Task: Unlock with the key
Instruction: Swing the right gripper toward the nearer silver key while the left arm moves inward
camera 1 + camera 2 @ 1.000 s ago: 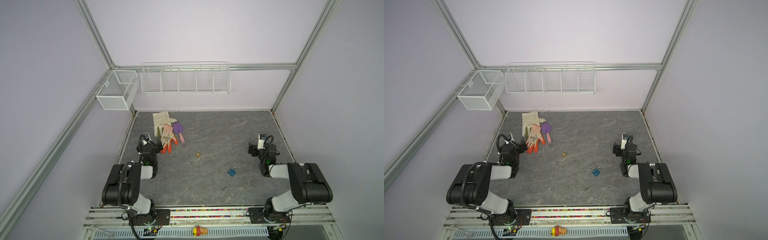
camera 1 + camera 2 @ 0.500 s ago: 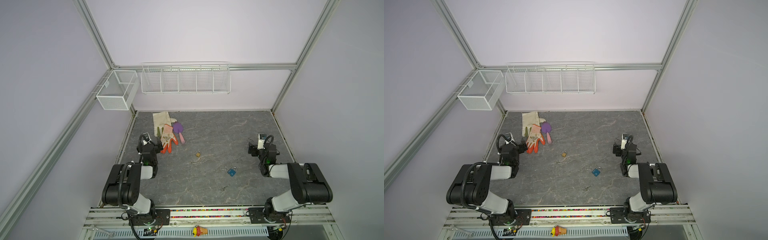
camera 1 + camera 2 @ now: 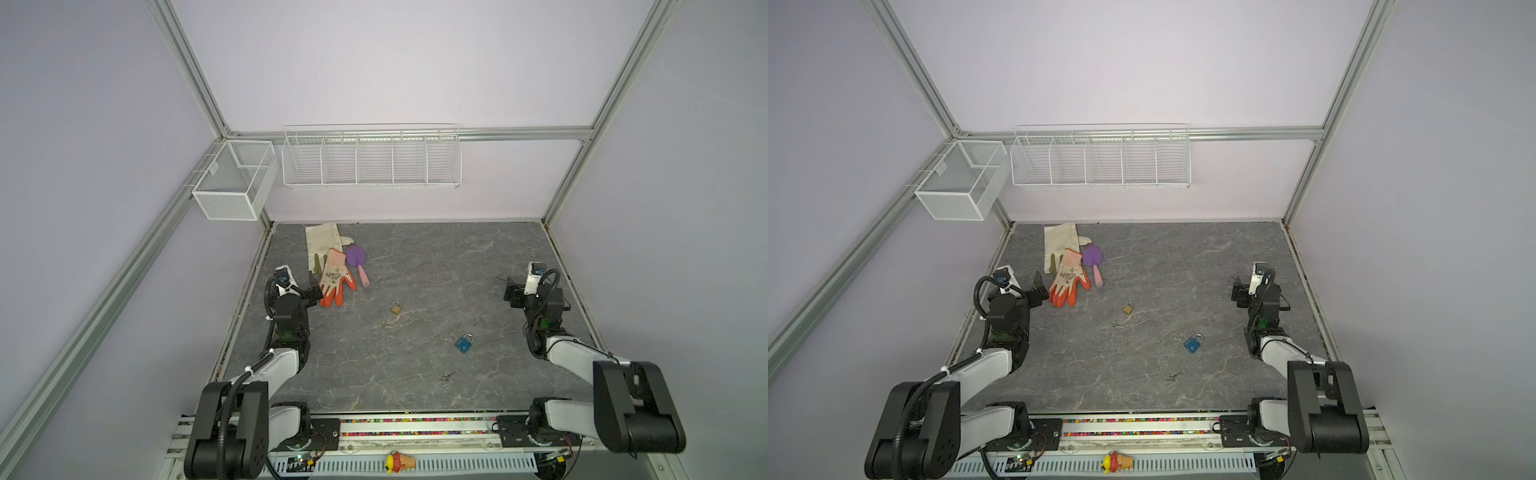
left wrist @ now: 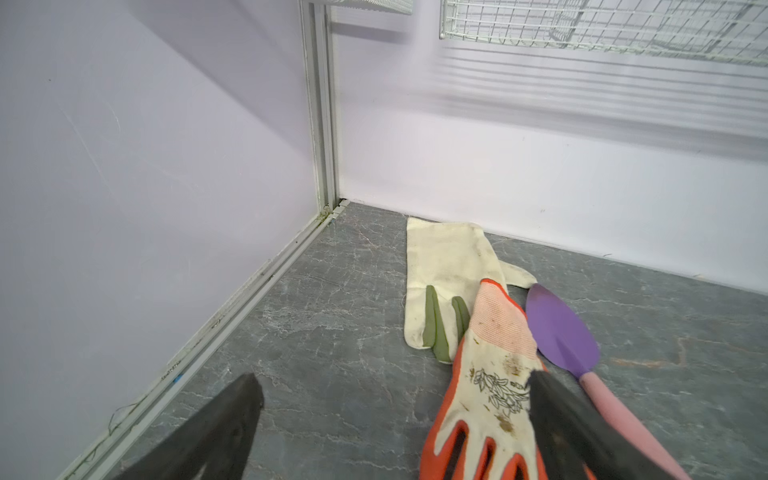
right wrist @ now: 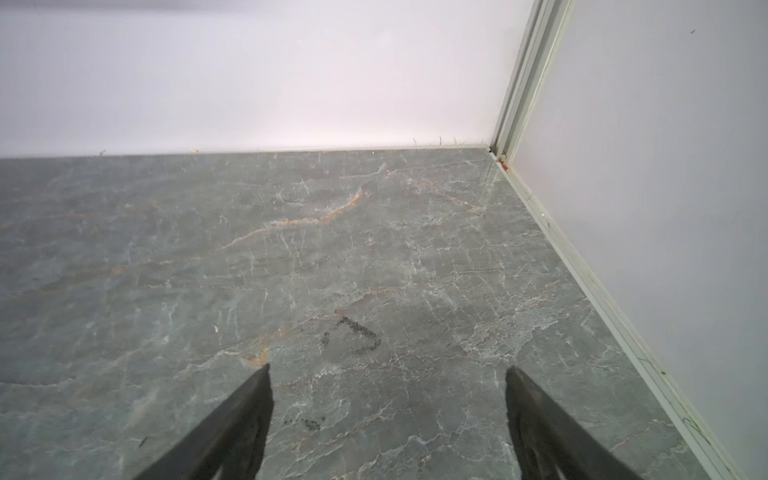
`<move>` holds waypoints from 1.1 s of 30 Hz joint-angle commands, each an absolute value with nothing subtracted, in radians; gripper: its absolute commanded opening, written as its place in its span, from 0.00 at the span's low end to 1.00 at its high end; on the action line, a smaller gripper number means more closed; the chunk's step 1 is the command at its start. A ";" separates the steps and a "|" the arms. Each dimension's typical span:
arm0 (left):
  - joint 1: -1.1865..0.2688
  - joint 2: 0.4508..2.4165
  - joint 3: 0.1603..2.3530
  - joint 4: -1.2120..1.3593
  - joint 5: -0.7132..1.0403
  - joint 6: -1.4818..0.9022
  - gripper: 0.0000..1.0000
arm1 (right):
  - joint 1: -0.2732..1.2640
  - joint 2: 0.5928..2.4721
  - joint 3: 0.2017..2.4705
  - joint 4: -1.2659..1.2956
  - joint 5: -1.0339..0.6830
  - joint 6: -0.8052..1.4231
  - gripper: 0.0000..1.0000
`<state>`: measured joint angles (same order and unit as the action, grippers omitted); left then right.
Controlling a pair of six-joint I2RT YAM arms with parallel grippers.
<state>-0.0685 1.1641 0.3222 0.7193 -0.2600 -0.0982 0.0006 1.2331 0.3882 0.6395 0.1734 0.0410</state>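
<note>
Top views: left end effector (image 3: 314, 287) sat wide, empty, by orange glove (image 3: 336, 282); right end effector (image 3: 511, 294) wide, empty too. Brass padlock (image 3: 396, 308), key (image 3: 386, 325) beside, lay mid bench (image 3: 432, 257); blue padlock (image 3: 464, 344), 2nd key (image 3: 449, 377) nearer front.

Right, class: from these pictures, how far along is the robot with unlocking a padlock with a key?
Done: nothing. The brass padlock and blue padlock lie keyless on the table, the first key and second key loose nearby. In hand: nothing; left gripper and right gripper are open and empty. Remaining: pick a key, steady its padlock, insert, turn.
</note>
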 commanded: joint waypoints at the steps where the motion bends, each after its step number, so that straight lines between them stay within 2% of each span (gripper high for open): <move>1: -0.072 1.069 0.331 0.579 -0.193 -0.182 0.98 | -0.010 1.125 0.436 0.494 0.153 0.138 0.88; 5: -0.071 0.950 0.401 0.386 -0.208 -0.337 0.99 | -0.018 1.037 0.484 0.370 0.048 0.215 0.89; 9: -0.071 0.876 0.469 0.190 -0.245 -0.525 0.99 | -0.028 0.965 0.559 0.080 0.093 0.464 0.88; 11: -0.069 0.850 0.455 0.169 -0.270 -0.611 0.99 | -0.031 0.943 0.575 -0.050 0.116 0.596 0.89; 15: -0.067 0.815 0.482 0.045 -0.213 -0.667 0.99 | -0.032 0.944 0.608 -0.182 -0.001 0.608 0.89; 18: -0.067 0.784 0.482 0.002 -0.101 -0.651 0.99 | -0.019 0.946 0.620 -0.235 -0.073 0.603 0.89; 24: -0.086 0.718 0.474 -0.060 0.053 -0.696 0.99 | 0.074 0.969 0.662 -0.376 -0.105 0.581 0.88; 28: -0.178 0.713 0.500 -0.129 0.067 -0.690 0.99 | 0.160 0.972 0.666 -0.429 -0.136 0.574 0.88; 33: -0.303 0.713 0.517 -0.186 0.067 -0.700 0.99 | 0.307 0.999 0.711 -0.580 -0.066 0.589 0.88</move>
